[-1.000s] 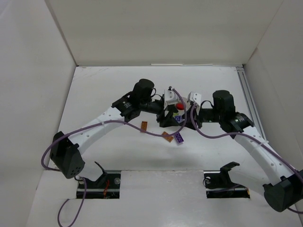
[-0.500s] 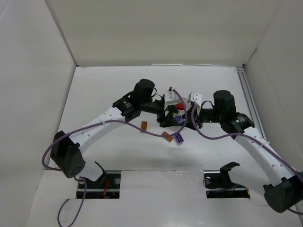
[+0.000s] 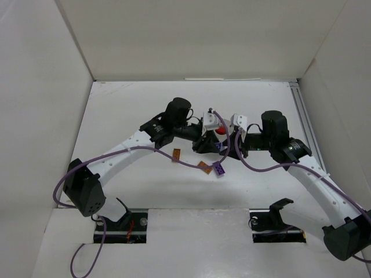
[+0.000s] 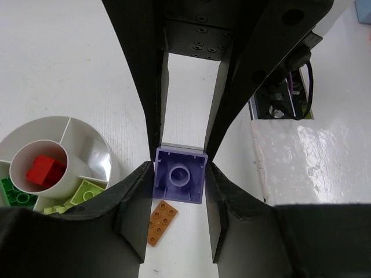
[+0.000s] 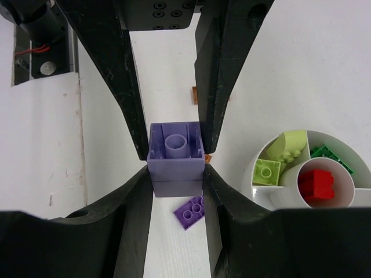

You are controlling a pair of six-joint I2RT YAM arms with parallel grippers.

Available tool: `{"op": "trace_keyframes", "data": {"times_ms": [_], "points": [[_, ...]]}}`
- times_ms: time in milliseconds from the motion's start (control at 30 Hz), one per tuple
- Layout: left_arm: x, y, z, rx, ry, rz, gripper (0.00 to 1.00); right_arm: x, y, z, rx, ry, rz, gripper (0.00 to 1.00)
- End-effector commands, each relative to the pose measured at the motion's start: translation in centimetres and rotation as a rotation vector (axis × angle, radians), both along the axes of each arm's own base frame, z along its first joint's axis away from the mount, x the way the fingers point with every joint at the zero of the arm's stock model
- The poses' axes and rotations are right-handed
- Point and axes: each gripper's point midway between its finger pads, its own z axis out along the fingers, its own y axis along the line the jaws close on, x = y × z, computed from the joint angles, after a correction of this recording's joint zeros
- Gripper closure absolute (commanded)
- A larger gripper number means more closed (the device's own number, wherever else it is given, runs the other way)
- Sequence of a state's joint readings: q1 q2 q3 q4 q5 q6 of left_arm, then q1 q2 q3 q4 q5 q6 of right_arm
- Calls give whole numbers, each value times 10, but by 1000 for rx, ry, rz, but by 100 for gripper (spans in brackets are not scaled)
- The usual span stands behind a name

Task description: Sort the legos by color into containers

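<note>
Purple square plastic brick (image 4: 178, 181) pinched by left claw (image 4: 178, 174), right claw (image 5: 178, 180) opposite, clamped on second purple brick (image 5: 177, 188) stacked against it, over white desk (image 4: 58, 58), beside round white divided tub (image 4: 103, 157) with red brick (image 4: 43, 169) in centre cup, orange flat plate (image 4: 162, 223) and small purple plate (image 5: 193, 212) loose on desk.

Can't see whole tub (image 4: 93, 152) in either wrist view (cropped at frame edge); overhead, almost entirely covered, contents unreadable.
</note>
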State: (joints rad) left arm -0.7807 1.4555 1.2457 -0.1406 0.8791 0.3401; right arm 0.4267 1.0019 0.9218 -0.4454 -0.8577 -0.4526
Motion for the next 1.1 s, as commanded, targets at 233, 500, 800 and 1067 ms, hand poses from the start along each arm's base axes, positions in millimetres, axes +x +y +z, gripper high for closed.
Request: {"op": "trace_keyframes", "data": {"times_ms": [233, 500, 800, 1067], "points": [[51, 27, 57, -138, -72, 220, 100, 13, 2, -15, -30, 64, -67, 98], [94, 58, 75, -198, -19, 396, 100, 24, 2, -39, -63, 137, -133, 98], [105, 66, 73, -208, 4, 427, 100, 61, -21, -30, -102, 109, -407, 99], [117, 58, 43, -164, 125, 458, 100, 100, -48, -65, -272, 214, -653, 99]]}}
